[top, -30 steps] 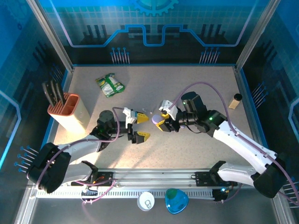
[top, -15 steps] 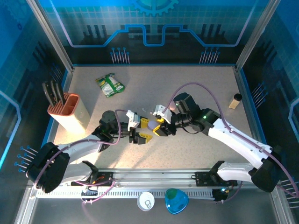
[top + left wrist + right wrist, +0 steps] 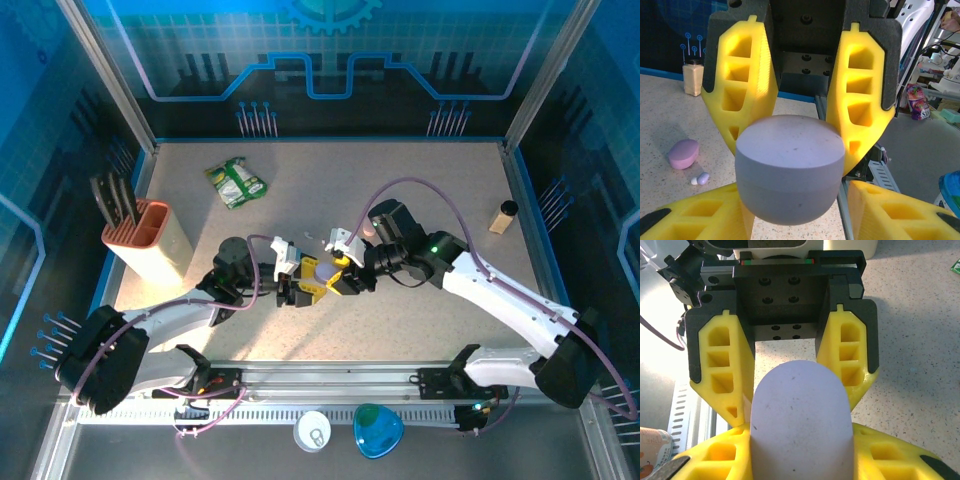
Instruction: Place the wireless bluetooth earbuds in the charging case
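Along the table's (image 3: pixel 420 170) left edge stands a knife block (image 3: pixel 152 240), and a green packet (image 3: pixel 237 183) lies toward the far left corner.

The left arm (image 3: pixel 170 320) comes in from the near left corner with its forearm low, pointing right. The left gripper (image 3: pixel 306 281) sits at the middle of the table, nose to nose with the right gripper (image 3: pixel 334 277). A purple case (image 3: pixel 309 267) is between them, mostly covered from above.

From the left wrist, that gripper's own yellow fingers (image 3: pixel 690 215) are cut off at the bottom edge and lie either side of the case. Whether they press on it is hard to tell. From the right wrist, its fingers (image 3: pixel 890 455) sit tight against both flanks of the case and grip it.

The earbuds (image 3: pixel 700 178), two tiny pale pieces, lie on the bare table just beside a pink case (image 3: pixel 683 153), well apart from both grippers. They are too small to pick out from above.

The right arm (image 3: pixel 500 290) runs from the near right corner, bent at the elbow, with its forearm reaching left. A small bottle (image 3: pixel 503 216) stands at the right edge.
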`<state>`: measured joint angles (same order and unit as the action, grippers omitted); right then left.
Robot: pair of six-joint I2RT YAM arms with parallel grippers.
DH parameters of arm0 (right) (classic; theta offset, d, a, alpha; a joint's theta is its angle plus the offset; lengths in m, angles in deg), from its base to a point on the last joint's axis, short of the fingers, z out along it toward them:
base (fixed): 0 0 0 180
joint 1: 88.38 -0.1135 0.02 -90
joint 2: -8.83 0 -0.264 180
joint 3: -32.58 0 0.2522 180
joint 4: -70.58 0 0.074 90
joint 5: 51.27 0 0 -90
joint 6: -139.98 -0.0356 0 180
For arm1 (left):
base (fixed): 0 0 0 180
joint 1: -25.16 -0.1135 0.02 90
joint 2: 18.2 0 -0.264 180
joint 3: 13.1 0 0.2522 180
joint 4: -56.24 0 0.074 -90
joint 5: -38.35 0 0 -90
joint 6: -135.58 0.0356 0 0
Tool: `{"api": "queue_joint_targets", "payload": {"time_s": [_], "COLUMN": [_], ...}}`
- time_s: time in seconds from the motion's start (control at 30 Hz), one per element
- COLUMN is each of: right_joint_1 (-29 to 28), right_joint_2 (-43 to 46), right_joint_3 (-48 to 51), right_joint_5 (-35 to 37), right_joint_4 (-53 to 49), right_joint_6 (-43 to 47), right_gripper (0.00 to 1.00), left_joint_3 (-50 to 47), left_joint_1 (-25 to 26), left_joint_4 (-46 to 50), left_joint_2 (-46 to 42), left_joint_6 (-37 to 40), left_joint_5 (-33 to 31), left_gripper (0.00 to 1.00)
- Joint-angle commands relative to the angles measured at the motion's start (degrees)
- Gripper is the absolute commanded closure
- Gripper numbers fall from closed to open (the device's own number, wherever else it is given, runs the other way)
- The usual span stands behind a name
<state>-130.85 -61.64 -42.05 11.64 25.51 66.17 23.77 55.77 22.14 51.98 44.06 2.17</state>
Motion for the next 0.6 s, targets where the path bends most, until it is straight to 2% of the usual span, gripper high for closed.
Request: {"api": "queue_joint_targets", "payload": {"time_s": [0.0, 0.17, 0.27, 0.57], "right_joint_1": [-0.36, 0.03, 0.11, 0.12], "right_joint_2": [-0.4, -0.27, -0.01, 0.35], "right_joint_3": [-0.24, 0.13, 0.3, 0.54], "right_joint_5": [0.12, 0.12, -0.52, -1.27], "right_joint_4": [-1.98, -2.45, -2.73, -3.04], "right_joint_6": [1.36, 1.76, 1.94, 2.27], "right_gripper": [0.74, 0.74, 0.74, 0.75], "left_joint_3": [1.14, 1.13, 1.22, 1.74], "left_joint_1": [0.57, 0.59, 0.55, 0.53], "left_joint_4": [-2.11, -2.15, -2.07, -1.76], "left_joint_2": [-1.4, -1.29, -1.24, -0.5], "left_joint_6": [0.4, 0.31, 0.29, -0.15], "left_joint_5": [1.24, 1.37, 1.29, 1.55], "left_gripper": [0.49, 0.48, 0.42, 0.49]}}
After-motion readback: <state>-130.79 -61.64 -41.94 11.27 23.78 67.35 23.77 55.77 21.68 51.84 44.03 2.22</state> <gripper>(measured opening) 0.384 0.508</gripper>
